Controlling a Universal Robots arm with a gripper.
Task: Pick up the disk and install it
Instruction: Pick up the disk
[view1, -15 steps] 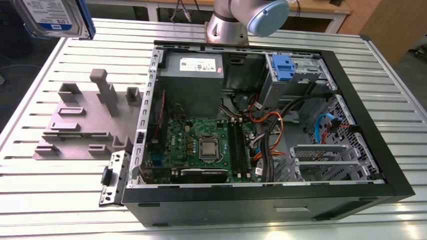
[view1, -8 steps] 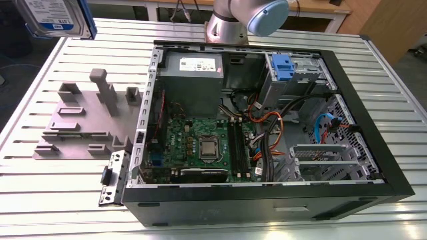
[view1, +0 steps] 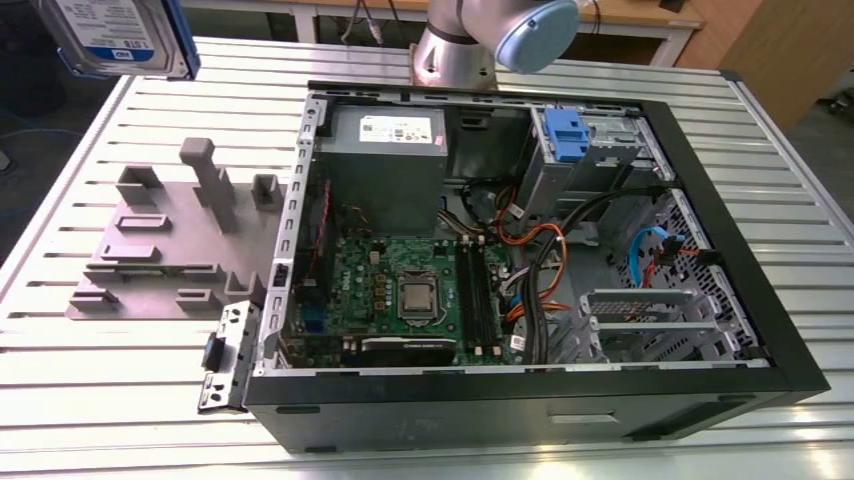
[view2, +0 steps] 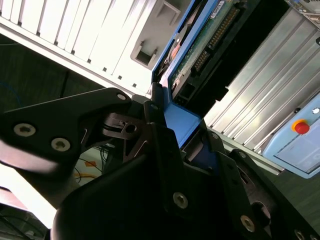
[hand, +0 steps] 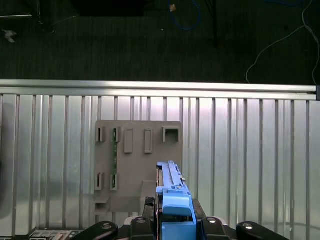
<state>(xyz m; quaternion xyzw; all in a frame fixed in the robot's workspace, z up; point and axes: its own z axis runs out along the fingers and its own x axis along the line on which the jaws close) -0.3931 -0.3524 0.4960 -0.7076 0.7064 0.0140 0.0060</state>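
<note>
1. In the second wrist view, the black gripper (view2: 182, 125) is clamped across the smooth blue plastic end rail of the disk (view2: 200, 47). The disk's green circuit board and pin connector face the camera.
2. In the exterior view the flat silver disk hangs high, well apart from the open computer case (view1: 534, 395). It is beyond the grey moulded fixture (view1: 147, 250) beside that case.
3. The pick-up looks done and the installation is not. That step calls for squaring the rails with the case's metal drive bay (view1: 621, 150), beside its blue clip (view1: 566, 135).
</note>
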